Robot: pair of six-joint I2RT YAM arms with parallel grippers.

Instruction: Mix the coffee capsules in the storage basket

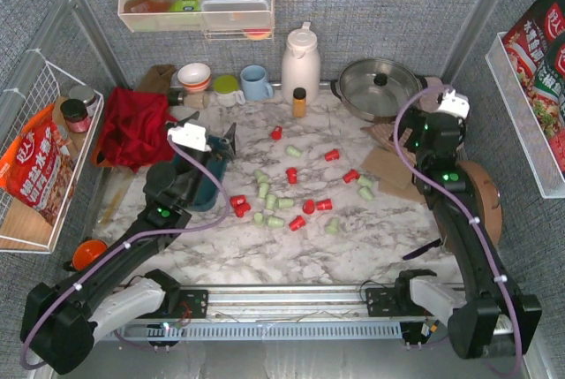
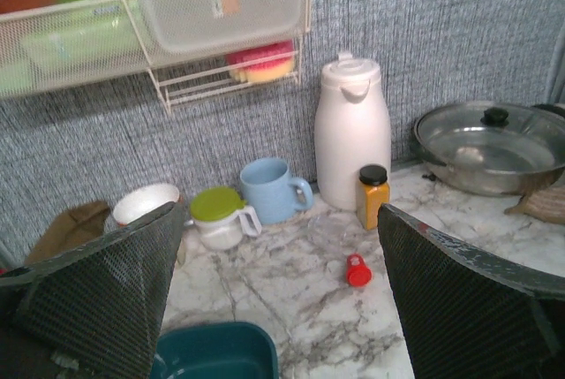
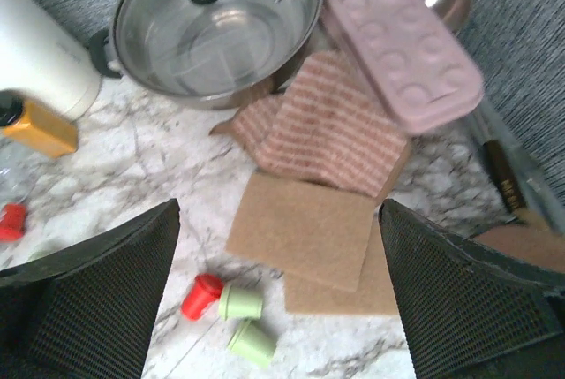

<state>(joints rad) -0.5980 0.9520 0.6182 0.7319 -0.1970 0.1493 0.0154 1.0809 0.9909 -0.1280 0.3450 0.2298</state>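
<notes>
Top external view, coffee capsules (image 1: 308, 206) strewn, left hand (image 2: 281, 220) and right hand (image 3: 278, 211) spread empty, snack bag (image 1: 35, 167) lettering unclear.

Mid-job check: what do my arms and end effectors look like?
The left arm and right arm are black links with pale grey shells at the base, purple cables and green lights. The left end effector and right end effector each have a white housing and two black mesh-textured fingers.
</notes>
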